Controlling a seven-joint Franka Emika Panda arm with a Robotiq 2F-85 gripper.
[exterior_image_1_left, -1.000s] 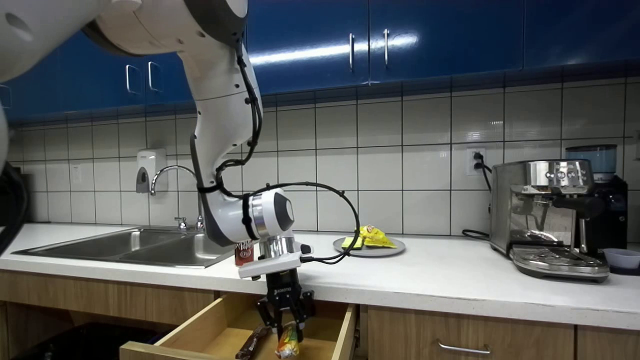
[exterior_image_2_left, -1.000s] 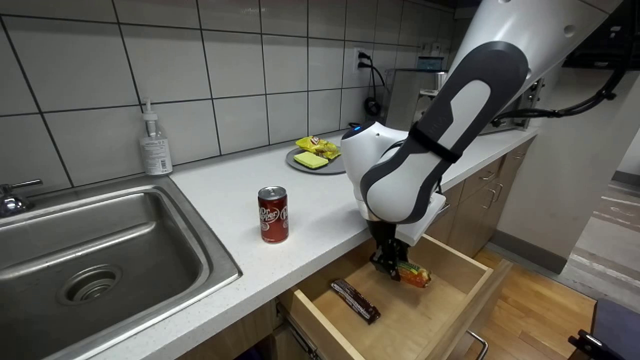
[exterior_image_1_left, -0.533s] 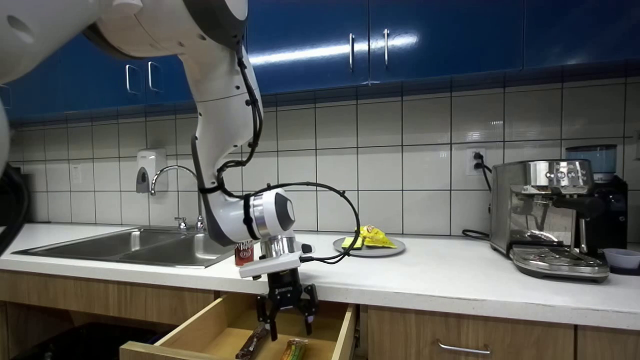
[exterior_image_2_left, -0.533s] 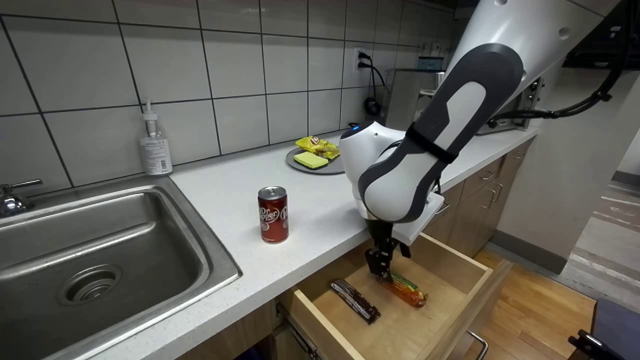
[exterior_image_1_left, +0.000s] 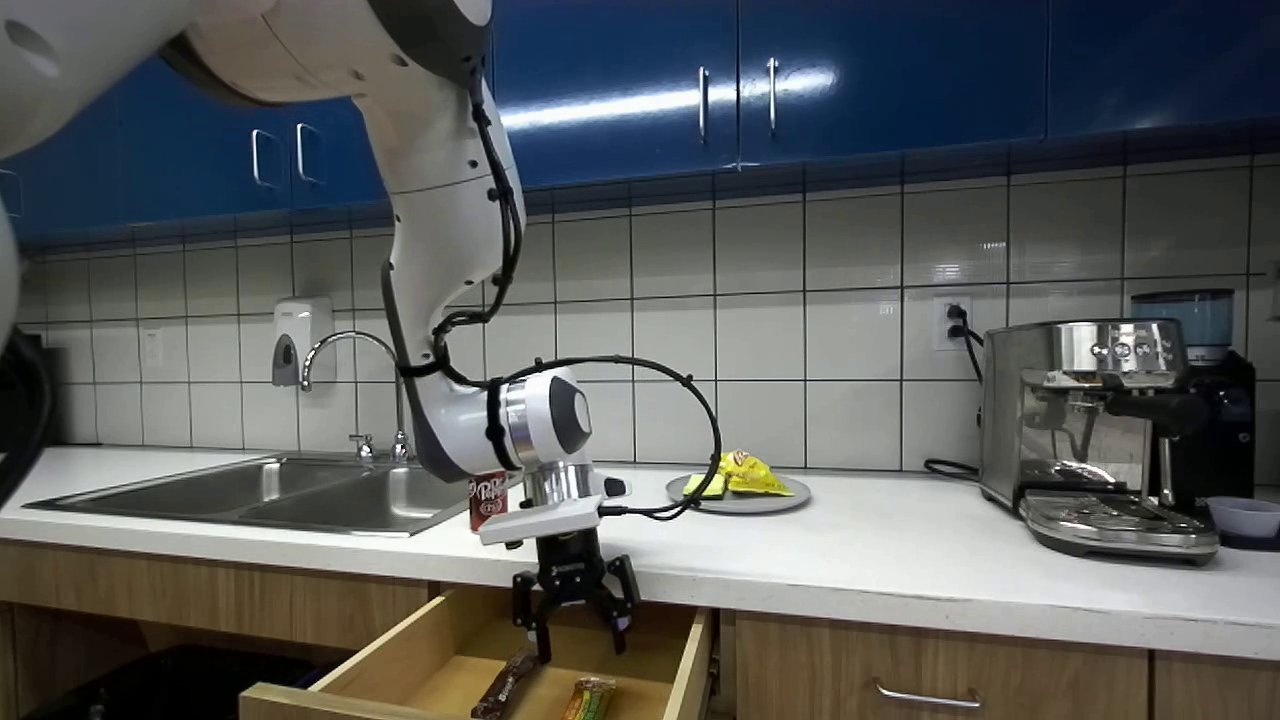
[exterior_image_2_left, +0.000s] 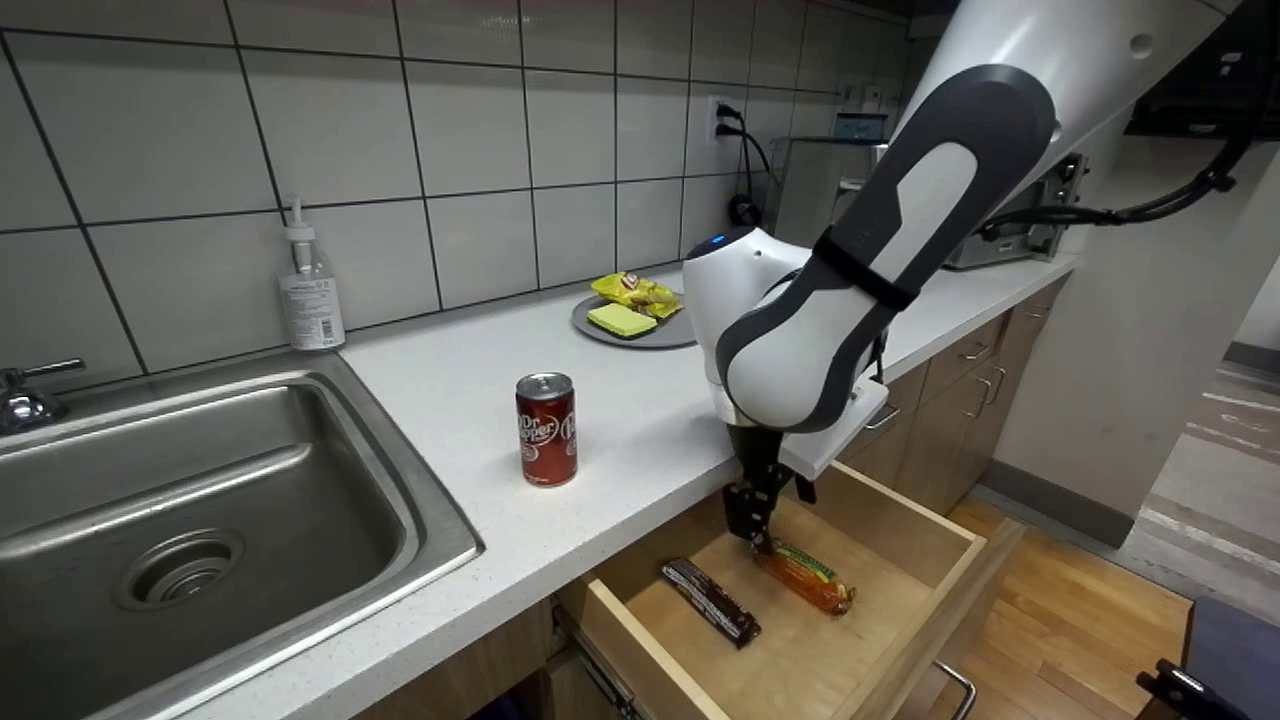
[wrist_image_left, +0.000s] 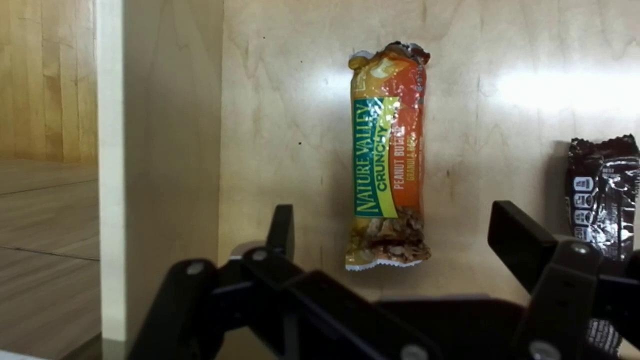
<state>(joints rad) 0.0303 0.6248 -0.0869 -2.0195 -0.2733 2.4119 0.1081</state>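
the claw (exterior_image_1_left: 582, 648) gapes wide, holding nothing; the granola bar (wrist_image_left: 389, 155) lies below it in the drawer (exterior_image_2_left: 800, 660). a sideways drift while low could bump the dark bar (wrist_image_left: 605, 200) lying to one side.

Setting taken to be a kitchen; whether in a home or a workplace cannot be told. A steel sink (exterior_image_1_left: 360, 500) with two basins and an arched faucet (exterior_image_1_left: 400, 446) is set into a white countertop (exterior_image_1_left: 880, 560). Walls are faced with pale tiles (exterior_image_1_left: 850, 335), to which a soap dispenser (exterior_image_1_left: 302, 340) is fixed. Blue cabinets (exterior_image_1_left: 890, 80) are hung above; wood-fronted drawers (exterior_image_1_left: 940, 660) are fitted below. An espresso machine (exterior_image_1_left: 1085, 420) is stationed on the counter. Food noted: a soda can (exterior_image_2_left: 547, 430) stood near the sink, a yellow bag (exterior_image_2_left: 637, 291) laid on a gray plate (exterior_image_2_left: 672, 333), a granola bar (wrist_image_left: 387, 155) kept in an opened drawer (exterior_image_2_left: 830, 670).
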